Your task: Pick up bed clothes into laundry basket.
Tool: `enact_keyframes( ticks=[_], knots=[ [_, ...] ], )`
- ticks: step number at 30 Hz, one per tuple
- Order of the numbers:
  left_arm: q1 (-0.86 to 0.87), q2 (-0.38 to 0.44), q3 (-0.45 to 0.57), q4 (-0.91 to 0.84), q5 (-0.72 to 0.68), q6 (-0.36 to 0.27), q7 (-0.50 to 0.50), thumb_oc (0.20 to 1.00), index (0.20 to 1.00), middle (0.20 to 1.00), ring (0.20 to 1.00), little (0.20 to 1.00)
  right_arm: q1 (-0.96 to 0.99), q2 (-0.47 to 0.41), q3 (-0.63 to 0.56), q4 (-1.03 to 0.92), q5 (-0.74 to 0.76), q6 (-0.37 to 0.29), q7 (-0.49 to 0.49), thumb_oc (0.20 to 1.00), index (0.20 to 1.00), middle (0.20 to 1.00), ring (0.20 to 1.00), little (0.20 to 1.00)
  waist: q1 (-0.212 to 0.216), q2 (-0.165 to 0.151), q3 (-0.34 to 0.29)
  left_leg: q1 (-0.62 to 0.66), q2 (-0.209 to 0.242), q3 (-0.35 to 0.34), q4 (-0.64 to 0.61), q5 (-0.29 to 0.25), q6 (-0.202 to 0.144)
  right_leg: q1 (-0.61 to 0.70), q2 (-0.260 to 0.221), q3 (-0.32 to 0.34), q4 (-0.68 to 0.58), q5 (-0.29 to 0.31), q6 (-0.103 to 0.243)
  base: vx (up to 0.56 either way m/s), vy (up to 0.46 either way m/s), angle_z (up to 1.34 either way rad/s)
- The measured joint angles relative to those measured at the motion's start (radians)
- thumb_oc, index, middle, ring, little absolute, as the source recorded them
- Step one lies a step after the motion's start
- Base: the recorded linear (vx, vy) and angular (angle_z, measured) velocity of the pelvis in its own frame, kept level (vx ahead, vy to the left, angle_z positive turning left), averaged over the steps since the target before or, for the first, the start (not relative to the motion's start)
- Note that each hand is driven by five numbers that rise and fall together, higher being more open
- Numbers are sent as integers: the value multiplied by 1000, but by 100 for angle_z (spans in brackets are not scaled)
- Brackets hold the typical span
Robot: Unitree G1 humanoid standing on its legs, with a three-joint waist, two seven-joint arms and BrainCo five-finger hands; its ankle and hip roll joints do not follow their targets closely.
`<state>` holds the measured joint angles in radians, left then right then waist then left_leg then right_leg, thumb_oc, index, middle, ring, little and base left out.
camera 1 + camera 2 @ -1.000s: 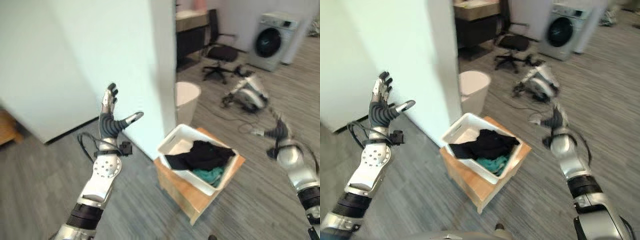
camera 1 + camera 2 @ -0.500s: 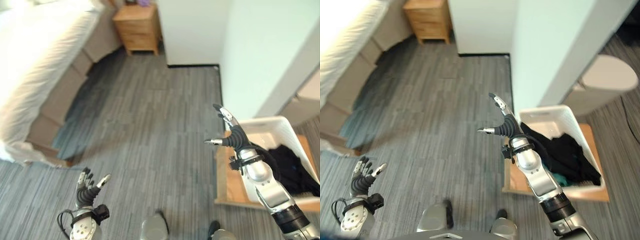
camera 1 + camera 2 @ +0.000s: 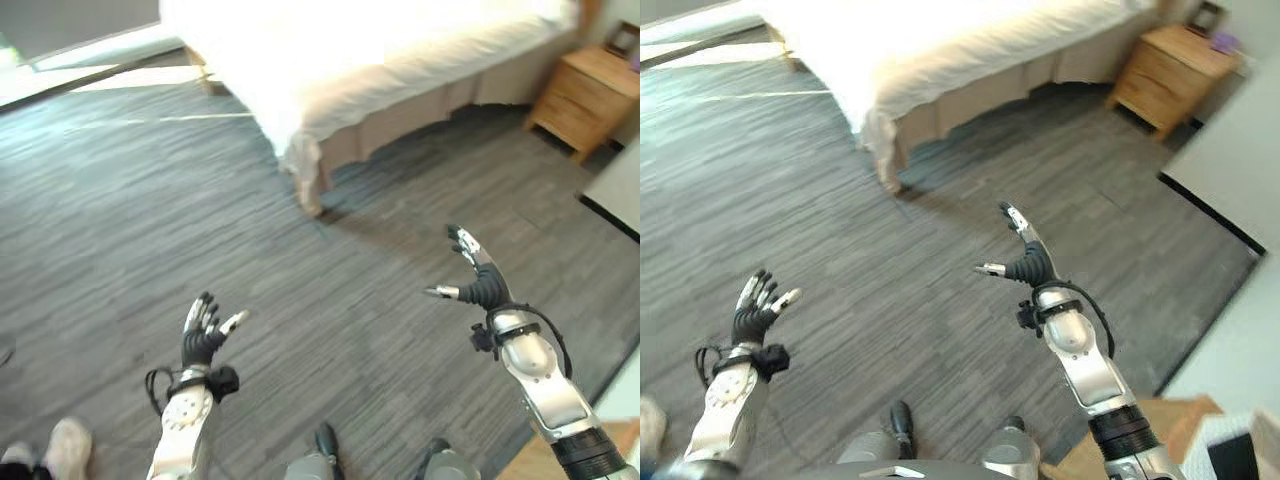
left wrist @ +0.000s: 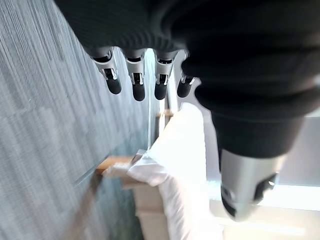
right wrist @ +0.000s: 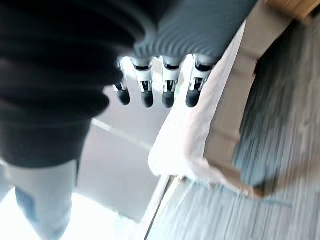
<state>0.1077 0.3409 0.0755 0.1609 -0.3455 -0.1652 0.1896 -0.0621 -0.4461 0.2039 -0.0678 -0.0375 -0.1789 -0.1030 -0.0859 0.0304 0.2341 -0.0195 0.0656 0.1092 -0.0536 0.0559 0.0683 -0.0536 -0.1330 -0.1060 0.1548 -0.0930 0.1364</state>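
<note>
Now both the left hand [image 3: 205, 335] and right hand [image 3: 478, 282] hover spread and empty over the floor [image 3: 120, 220], facing the bed [image 3: 380, 50] at 12 o'clock; its white sheets [image 3: 940, 50] lie on it, suggesting an approach.

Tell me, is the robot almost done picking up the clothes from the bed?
Some dark clothes already sit in the white basket at the view's corner. Both the left hand and right hand are open and empty. It faces the bed, so reaching it and grabbing more is left.
</note>
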Motion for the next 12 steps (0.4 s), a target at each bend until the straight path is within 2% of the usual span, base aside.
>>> enact_keyframes(
  ticks=[1,2,3,4,5,7,9,10,12],
  knots=[
    [-2,-2,1,-2,-4,-1,0,1000,1000,1000,1000,1000,4,11,-5,5,10,-1,-1,1000,1000,1000,1000,1000,3,-4,5,-3,-8,-48,5,1,1,-20,26,58,20,-22,-9,109,22,114],
    [-1,1,-3,-5,-4,-3,0,1000,1000,1000,1000,1000,11,16,0,10,20,0,-5,1000,1000,1000,1000,1000,-10,-9,0,-8,-9,-77,1,4,-4,-28,66,145,17,-23,-12,184,-8,164],
    [32,35,-10,-34,-5,-6,-2,1000,1000,1000,1000,1000,16,30,2,10,29,1,1,1000,1000,1000,1000,1000,-13,-50,-5,8,-38,-16,-24,15,-1,-50,64,99,-16,16,-46,228,-17,167],
    [37,39,-14,-33,-5,-5,-1,1000,1000,1000,1000,1000,15,31,0,21,46,1,-1,1000,1000,1000,1000,1000,-22,-52,-6,12,-49,-47,-27,25,-17,-34,68,138,-31,71,-52,145,-58,157],
    [66,43,-15,-56,-5,-6,0,1000,1000,1000,1000,1000,-4,31,0,60,60,10,0,1000,1000,1000,1000,1000,-6,-31,-10,24,-35,-45,-40,28,-29,-9,73,101,-63,77,-48,131,-35,69],
    [77,43,23,-79,-7,-20,3,1000,1000,1000,1000,1000,-44,30,2,115,79,24,1,1000,1000,1000,1000,1000,22,-14,-12,27,-11,-45,-40,37,-66,33,92,82,-129,105,-59,122,-35,21],
    [74,43,41,-82,-7,-28,1,1000,1000,1000,1000,1000,-61,21,1,144,86,44,1,1000,1000,1000,1000,1000,38,-18,-13,41,-1,-39,-40,37,-78,75,102,79,-182,132,-63,125,-41,1],
    [76,43,47,-83,-6,-29,-2,1000,1000,1000,1000,1000,-62,8,-2,154,86,48,1,1000,1000,1000,1000,1000,35,-22,-15,56,-1,-42,-40,34,-84,119,102,68,-234,150,-64,101,-36,6],
    [74,43,53,-83,-6,-29,-2,1000,1000,1000,1000,1000,-61,-9,-6,155,88,60,2,1000,1000,1000,1000,1000,32,-27,-17,75,-1,-41,-40,28,-92,149,102,65,-255,158,-66,60,-30,6]
  ],
)
